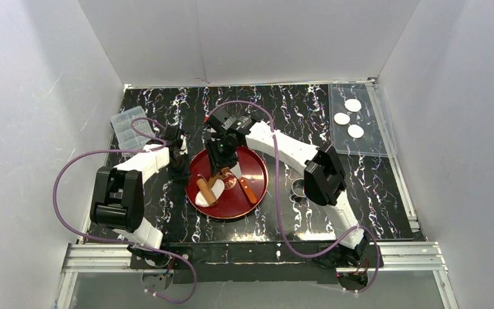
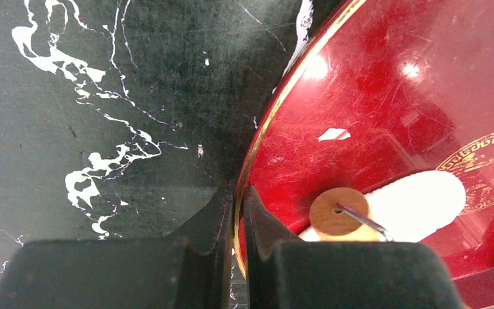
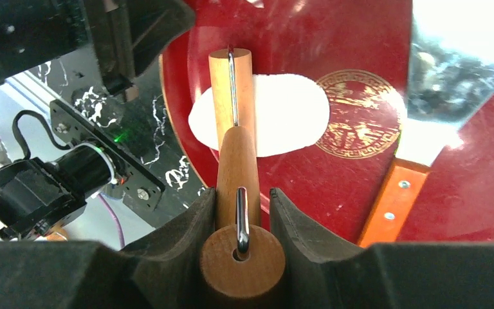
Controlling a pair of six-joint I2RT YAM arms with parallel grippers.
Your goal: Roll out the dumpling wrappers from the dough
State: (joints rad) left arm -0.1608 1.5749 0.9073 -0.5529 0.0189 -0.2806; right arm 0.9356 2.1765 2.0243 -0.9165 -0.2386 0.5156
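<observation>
Bright, even light; white glare spots on the glossy red plate (image 2: 373, 109)

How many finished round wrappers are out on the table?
3, all on the clear sheet at the far right: back wrapper, left wrapper, near wrapper. Arms might hide others.

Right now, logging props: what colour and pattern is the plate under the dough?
Dark red plate with a gold central medallion; clearest in the right wrist view.

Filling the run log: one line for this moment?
right gripper: shut on rolling pin, over dough | left gripper: shut on red plate rim | dumpling wrappers: three on clear sheet
</observation>
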